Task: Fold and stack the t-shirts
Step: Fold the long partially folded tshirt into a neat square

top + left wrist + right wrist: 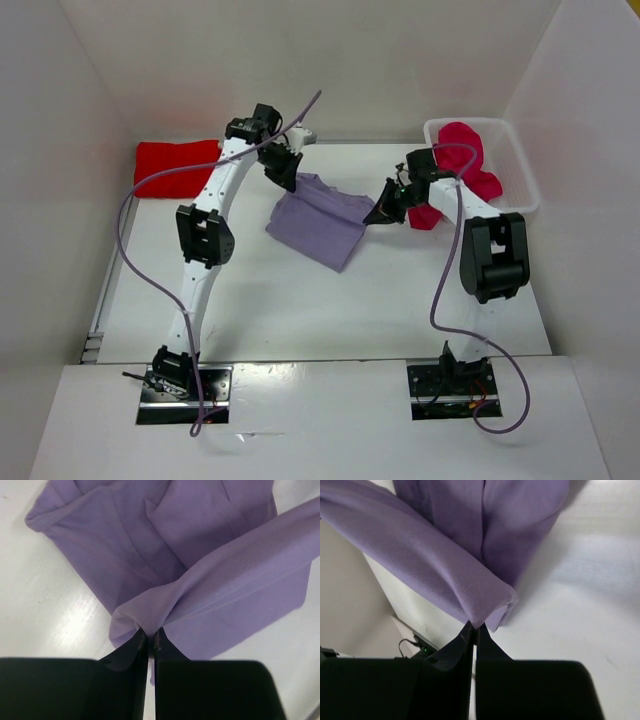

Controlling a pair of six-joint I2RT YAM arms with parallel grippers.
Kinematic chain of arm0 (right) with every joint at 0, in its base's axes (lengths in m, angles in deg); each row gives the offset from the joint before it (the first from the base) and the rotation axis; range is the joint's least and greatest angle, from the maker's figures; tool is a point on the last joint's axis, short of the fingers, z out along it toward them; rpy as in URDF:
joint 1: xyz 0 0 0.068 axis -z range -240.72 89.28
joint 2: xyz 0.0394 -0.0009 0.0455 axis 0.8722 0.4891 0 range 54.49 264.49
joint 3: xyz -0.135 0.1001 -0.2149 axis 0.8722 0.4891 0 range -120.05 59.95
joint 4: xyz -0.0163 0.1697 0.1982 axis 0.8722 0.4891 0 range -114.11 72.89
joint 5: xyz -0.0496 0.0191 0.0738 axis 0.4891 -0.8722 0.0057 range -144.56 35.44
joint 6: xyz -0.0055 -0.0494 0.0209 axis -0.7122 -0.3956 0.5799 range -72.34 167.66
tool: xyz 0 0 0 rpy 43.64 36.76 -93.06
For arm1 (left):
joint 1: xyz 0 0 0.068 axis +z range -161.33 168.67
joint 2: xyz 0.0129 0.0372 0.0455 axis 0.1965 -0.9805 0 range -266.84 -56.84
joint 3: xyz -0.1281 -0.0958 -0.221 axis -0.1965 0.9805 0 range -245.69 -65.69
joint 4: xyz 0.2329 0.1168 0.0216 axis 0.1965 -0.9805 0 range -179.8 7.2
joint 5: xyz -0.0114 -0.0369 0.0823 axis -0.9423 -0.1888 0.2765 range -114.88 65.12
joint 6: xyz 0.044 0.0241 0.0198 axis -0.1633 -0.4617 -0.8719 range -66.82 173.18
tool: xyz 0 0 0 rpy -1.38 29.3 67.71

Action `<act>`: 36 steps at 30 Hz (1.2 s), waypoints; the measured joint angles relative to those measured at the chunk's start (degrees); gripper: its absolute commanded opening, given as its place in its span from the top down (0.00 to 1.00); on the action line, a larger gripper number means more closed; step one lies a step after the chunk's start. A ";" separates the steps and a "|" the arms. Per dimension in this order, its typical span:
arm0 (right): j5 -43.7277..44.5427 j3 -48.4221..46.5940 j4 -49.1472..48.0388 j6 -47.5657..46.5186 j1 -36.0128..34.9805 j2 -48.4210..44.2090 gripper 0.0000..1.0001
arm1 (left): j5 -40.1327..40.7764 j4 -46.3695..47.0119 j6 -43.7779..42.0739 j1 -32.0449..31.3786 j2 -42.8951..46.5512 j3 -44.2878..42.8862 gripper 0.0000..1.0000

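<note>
The lavender t-shirt (318, 224) lies partly folded in the middle of the table, its far edge lifted. My left gripper (284, 177) is shut on its left far corner, seen in the left wrist view (150, 630). My right gripper (381, 214) is shut on its right corner, seen in the right wrist view (474, 625). The cloth (200, 580) stretches between both grippers above the rest of the shirt (485, 525). A bright red t-shirt (176, 165) lies folded at the far left. A crimson t-shirt (462, 165) hangs out of the white bin.
The white plastic bin (516, 160) stands at the far right, close behind my right arm. White walls enclose the table on the left, back and right. A purple cable (135, 260) loops beside the left arm.
</note>
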State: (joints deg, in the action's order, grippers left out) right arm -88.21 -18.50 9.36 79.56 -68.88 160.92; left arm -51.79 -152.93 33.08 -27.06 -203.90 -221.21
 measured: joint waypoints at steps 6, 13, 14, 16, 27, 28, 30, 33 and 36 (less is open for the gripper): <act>2.40 -4.31 -4.35 1.95 0.83 7.74 0.75 | 3.02 3.69 2.54 0.15 -6.56 -7.45 0.58; 8.70 -12.09 -7.30 3.04 2.16 13.14 0.65 | 11.47 8.17 5.75 1.40 -12.83 -12.44 0.22; 9.68 -12.70 -7.63 2.95 2.19 13.00 0.65 | 12.72 8.44 6.03 1.53 -12.85 -12.55 0.19; 11.82 -13.25 -8.61 2.51 2.10 12.00 0.65 | 14.71 8.96 6.75 1.97 -12.66 -13.38 0.18; 21.24 -3.96 -8.96 -0.11 -8.66 -0.50 0.86 | 9.01 7.93 4.72 2.51 -3.96 -10.49 0.01; 21.22 -2.49 -8.96 0.20 -8.92 -0.55 0.86 | 8.35 7.85 4.57 2.38 -3.89 -9.84 0.01; 21.18 -0.66 -8.44 0.52 -8.61 0.66 0.88 | 7.17 7.26 3.98 2.14 -3.96 -8.04 0.01; 21.11 -1.42 -8.31 0.55 -8.15 4.52 0.95 | 6.03 6.40 3.80 1.97 -5.09 -6.40 0.01; 22.29 -4.48 -8.31 0.33 -8.00 9.81 0.99 | 5.64 6.19 3.82 1.64 -6.64 -6.03 0.01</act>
State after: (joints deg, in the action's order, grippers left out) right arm -65.91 -22.99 1.06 79.89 -76.88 170.73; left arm -46.15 -146.74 36.91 -25.42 -210.55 -227.24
